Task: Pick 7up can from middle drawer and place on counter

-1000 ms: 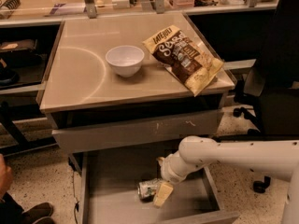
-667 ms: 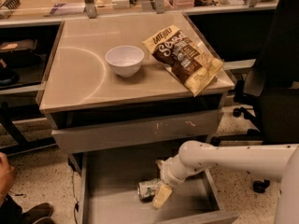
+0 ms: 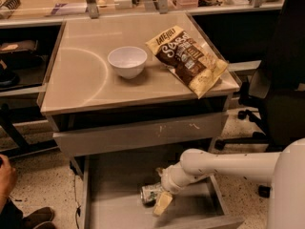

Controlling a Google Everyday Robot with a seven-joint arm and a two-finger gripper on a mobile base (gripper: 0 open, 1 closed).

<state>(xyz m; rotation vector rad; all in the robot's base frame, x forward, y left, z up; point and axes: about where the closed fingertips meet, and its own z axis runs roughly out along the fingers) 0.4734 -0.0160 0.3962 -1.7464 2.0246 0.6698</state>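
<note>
The 7up can lies on its side on the flat grey bottom of the open middle drawer, below the counter. My gripper is down inside the drawer at the can's right end; one beige finger shows in front of the can. The white arm reaches in from the right. The tan counter stands above, with its curved arc mark on the left part.
A white bowl and a brown chip bag lie on the counter. The grey drawer front with white scratches sits above the open drawer. A black office chair stands at right. A person's hand and shoe show at bottom left.
The gripper has moved lower in the drawer by the can. The can lies in the same spot.
</note>
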